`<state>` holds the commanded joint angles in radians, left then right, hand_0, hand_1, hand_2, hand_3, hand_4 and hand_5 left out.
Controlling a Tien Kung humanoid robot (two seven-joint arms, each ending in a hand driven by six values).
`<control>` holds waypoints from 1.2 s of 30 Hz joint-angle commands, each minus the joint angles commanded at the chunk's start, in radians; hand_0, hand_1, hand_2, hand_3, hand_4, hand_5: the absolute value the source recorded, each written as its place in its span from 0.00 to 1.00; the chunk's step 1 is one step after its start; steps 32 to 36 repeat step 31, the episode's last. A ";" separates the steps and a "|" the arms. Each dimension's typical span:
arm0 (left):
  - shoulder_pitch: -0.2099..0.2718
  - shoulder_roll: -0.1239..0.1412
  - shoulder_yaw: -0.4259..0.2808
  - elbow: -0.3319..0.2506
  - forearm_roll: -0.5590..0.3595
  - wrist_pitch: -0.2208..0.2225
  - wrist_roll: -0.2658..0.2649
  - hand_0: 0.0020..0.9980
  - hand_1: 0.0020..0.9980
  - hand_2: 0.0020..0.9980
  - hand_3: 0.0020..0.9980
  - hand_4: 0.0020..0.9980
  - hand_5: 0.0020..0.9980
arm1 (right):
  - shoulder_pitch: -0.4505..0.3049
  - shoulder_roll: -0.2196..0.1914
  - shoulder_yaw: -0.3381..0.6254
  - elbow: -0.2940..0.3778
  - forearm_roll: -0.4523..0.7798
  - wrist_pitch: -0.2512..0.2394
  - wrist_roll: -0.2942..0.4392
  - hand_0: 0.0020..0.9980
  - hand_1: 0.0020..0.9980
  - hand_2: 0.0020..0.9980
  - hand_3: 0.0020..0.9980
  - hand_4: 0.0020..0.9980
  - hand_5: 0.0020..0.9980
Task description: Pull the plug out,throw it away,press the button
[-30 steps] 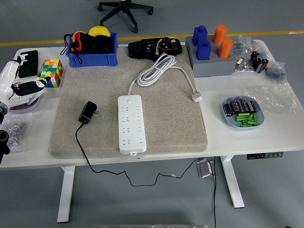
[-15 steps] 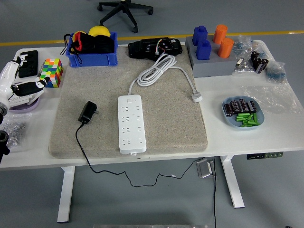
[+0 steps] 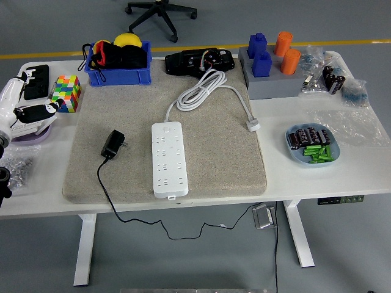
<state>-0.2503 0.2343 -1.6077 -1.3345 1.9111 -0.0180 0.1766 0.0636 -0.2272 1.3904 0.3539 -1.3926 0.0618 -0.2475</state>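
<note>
A white power strip (image 3: 167, 159) lies lengthwise in the middle of a grey mat (image 3: 226, 159). Its sockets show nothing plugged in. A black plug adapter (image 3: 113, 144) lies on the mat just left of the strip, apart from it. Its black cable (image 3: 104, 189) runs over the table's front edge and hangs below. The strip's own white cord (image 3: 201, 88) is coiled at the back of the mat and ends in a white plug (image 3: 252, 126). Part of my left arm (image 3: 5, 122) shows at the left edge, far from the strip. My right arm is out of view.
A blue bin (image 3: 118, 64) with black, red and yellow things stands at the back left. A colourful cube (image 3: 66, 93) and a purple dish (image 3: 30, 131) are at the left. A grey block (image 3: 272, 82) with blue and orange pegs and a blue dish (image 3: 311, 146) of batteries are at the right.
</note>
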 joint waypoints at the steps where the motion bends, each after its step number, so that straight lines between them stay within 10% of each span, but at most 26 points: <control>1: 0.001 0.001 0.000 -0.001 0.000 0.000 0.000 0.88 0.86 0.84 0.88 0.78 0.18 | 0.000 0.000 -0.001 0.000 0.000 0.000 0.000 0.75 0.70 0.71 0.72 0.78 0.63; 36: 0.008 0.000 0.003 -0.016 0.004 -0.003 0.005 0.88 0.86 0.84 0.88 0.77 0.15 | -0.008 0.001 0.002 0.001 -0.001 0.000 0.000 0.75 0.70 0.71 0.72 0.78 0.63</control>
